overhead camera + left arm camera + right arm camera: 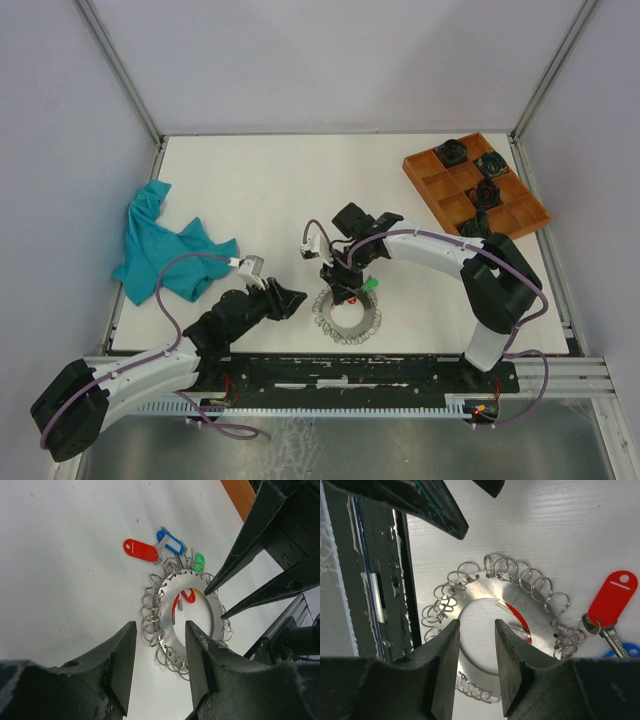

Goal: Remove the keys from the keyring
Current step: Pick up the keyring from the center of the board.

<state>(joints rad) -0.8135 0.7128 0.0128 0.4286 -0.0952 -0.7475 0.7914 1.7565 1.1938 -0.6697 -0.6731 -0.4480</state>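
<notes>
A large silver keyring (347, 315) (166, 611) (485, 586), a flat metal band edged with many small wire loops, lies flat on a white worktop (260, 180), close to its near edge between the two arms. The keys cluster at the keyring's far rim: a red tag (140, 550) (612, 597), a blue tag (170, 541) and a green tag (199, 560) fan outward from it on the surface, each hooked to a loop. Another red piece (189, 596) shows inside the keyring's central hole. The left pincer (290, 298) (159, 630) hovers just to the left of the keyring, jaws apart and holding nothing. The right pincer (345, 285) (476, 625) points down over the keyring's far side, jaws apart with nothing between them; its tips are clear of the metal band. A crumpled teal cloth (165, 245) lies well left of the keyring. An orange compartment tray (475, 190) with small dark objects sits well beyond it to the right.
</notes>
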